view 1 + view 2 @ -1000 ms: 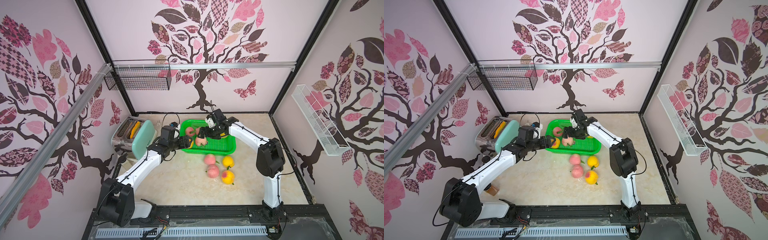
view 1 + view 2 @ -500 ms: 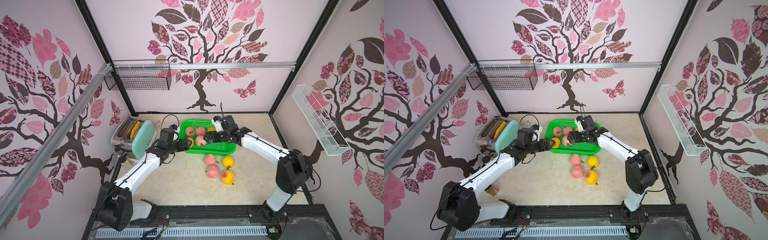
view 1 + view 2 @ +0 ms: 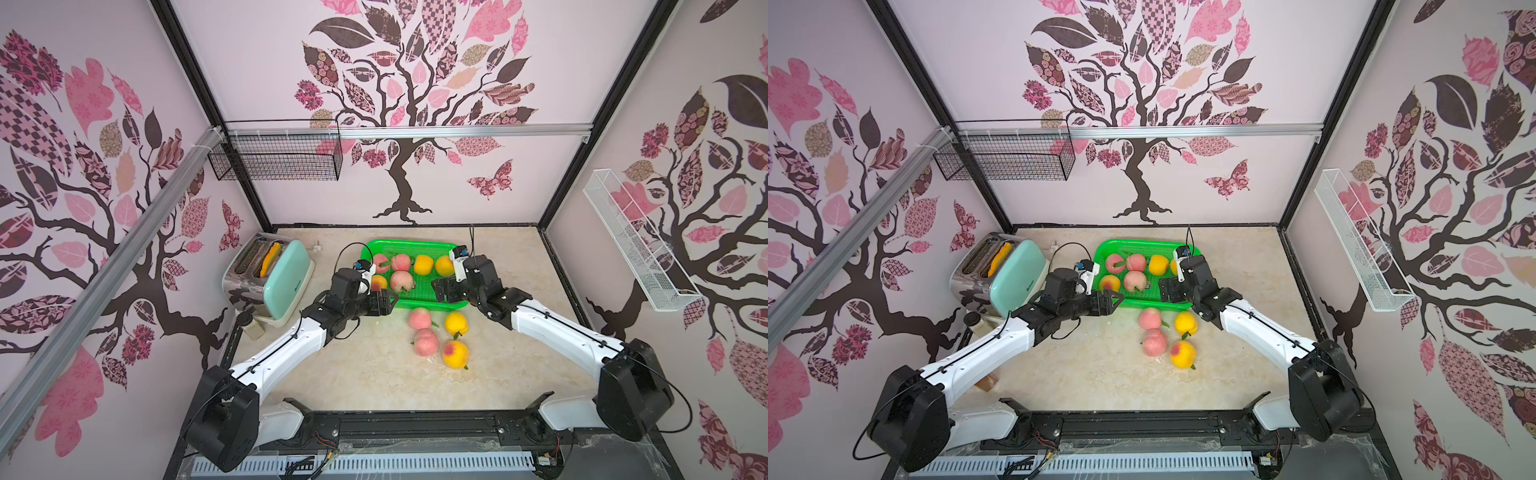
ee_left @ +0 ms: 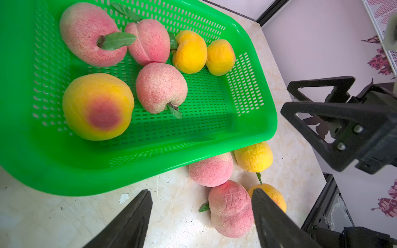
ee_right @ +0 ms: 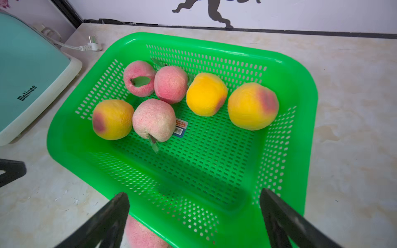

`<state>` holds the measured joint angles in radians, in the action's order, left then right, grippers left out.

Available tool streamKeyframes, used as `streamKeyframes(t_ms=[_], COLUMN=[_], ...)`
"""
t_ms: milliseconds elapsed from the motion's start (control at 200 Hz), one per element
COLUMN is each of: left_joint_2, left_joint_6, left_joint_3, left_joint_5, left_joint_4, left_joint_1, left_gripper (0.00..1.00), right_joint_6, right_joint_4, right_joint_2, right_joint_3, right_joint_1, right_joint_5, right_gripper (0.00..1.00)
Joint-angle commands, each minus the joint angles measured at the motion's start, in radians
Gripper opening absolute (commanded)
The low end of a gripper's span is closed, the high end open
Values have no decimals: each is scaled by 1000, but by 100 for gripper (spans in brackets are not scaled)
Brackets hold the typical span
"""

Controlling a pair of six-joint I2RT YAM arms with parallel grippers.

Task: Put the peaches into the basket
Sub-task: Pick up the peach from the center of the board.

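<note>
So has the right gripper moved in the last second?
Yes, the right gripper has pulled back from above the middle of the basket to its near rim.

Pale pink walls (image 3: 257, 62) all round, plastered with big pink-and-brown tree decals (image 3: 401, 183). Black wire basket (image 3: 276, 160) hangs upper left of the frame, a white wire basket (image 3: 636, 245) on the right wall, and the floor (image 3: 365, 374) is beige marble-look stuff, evenly lit.
</note>
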<state>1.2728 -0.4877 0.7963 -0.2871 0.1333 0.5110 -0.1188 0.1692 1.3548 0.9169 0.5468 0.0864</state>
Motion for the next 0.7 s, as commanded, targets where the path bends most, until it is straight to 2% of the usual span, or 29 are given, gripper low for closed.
streamKeyframes(t_ms=[0,305,475,695], left_joint_2=[-2,-15,-37,-47], left_joint_6=[-13,-41,-4,-32], left_joint_3=[-43,-126,-166,-208], left_joint_5=[-18,0,89,102], left_joint_4=[-89,-145,-106,-149], left_joint_1=[10,48,70,98], left_gripper=[77,77,77,77], right_joint_6=[-5,-57,-78,-86], right_joint_4=[-118,-268,-345,-374], right_joint_2=[-47,-108,-171,-224], right_joint_3=[-56,-221,-324,-370], right_joint_1=[5,5,5,5], right_joint_5=[102,191,196,218], right_gripper=[97,97,97,97])
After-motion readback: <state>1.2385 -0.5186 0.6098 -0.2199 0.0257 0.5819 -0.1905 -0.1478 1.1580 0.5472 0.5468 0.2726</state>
